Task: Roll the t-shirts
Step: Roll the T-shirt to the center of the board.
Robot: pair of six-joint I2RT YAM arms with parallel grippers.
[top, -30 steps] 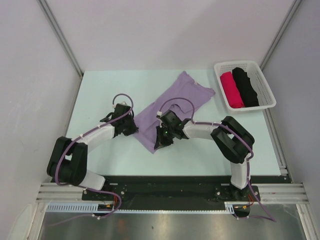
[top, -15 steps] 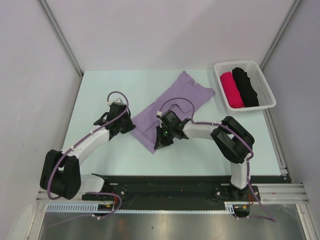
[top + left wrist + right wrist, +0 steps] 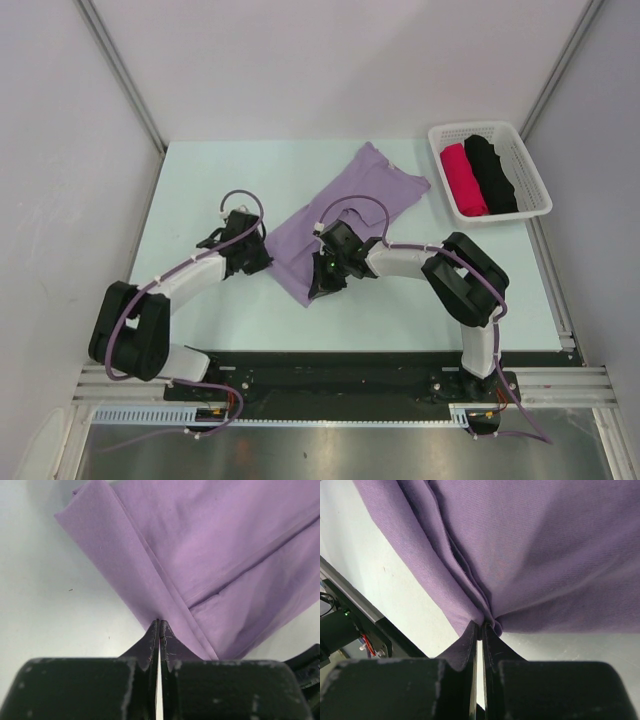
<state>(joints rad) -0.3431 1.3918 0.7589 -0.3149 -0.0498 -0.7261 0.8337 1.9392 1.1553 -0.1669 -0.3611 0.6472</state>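
From above, the lavender t-shirt (image 3: 345, 212) lies folded into a long strip slanting from the centre of the table (image 3: 200, 180) toward the white basket (image 3: 534, 172) at upper right. The basket holds a pink roll (image 3: 464, 180) and a black roll (image 3: 491, 172). The left gripper (image 3: 260, 264) meets the strip's left edge, and the right gripper (image 3: 316, 288) its lowest corner.

At the left wrist, the fingers are pressed together at bottom centre, tips against the folded edge. Whether they catch any cloth does not show.

At the right wrist, the fingers pinch a pucker of hem at bottom centre.

A good roll likely needs both grips on the same end, turning it over together, tight and square to the strip. The left may want a surer bite first.
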